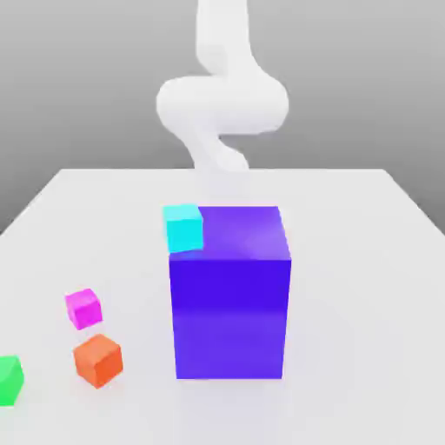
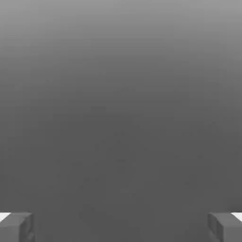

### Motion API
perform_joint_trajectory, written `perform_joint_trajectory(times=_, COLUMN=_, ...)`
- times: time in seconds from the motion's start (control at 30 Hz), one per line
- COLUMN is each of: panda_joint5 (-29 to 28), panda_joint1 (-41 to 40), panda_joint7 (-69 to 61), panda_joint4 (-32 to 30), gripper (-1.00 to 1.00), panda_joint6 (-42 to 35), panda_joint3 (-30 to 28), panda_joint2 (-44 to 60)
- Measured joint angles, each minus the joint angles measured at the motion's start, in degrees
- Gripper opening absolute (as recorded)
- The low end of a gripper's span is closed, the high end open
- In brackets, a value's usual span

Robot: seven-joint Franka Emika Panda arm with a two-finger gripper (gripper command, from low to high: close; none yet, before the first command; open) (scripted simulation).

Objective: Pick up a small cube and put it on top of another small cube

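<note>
Magenta cube (image 1: 83, 308) beside orange cube (image 1: 98, 360); untouched

The small cube (image 1: 83, 308) is bright magenta-pink, the big block (image 1: 229, 295) blue-violet; other cubes are cyan (image 1: 183, 228), orange (image 1: 97, 360) and green (image 1: 9, 380). The table (image 1: 348, 261) is pale grey-white.

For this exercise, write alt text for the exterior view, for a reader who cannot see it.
A big blue-violet block stands mid-table, a cyan cube at its upper left corner. Towards the exterior view's left lie a small magenta-pink cube, an orange cube and a green cube; a white robot arm rises behind.
</note>
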Motion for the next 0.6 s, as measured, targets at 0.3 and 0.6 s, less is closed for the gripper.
perform_joint_trajectory(times=0.3, panda_joint5=0.0, panda_joint1=-8.9, panda_joint7=2.0, panda_joint4=-13.8, gripper=0.0, panda_joint6=13.1, panda_joint3=-9.8, panda_joint2=17.5)
perform_joint_trajectory(times=0.6, panda_joint5=-0.7, panda_joint1=-20.8, panda_joint7=4.9, panda_joint4=-28.9, gripper=0.0, panda_joint6=28.5, panda_joint3=-20.2, panda_joint2=38.6)
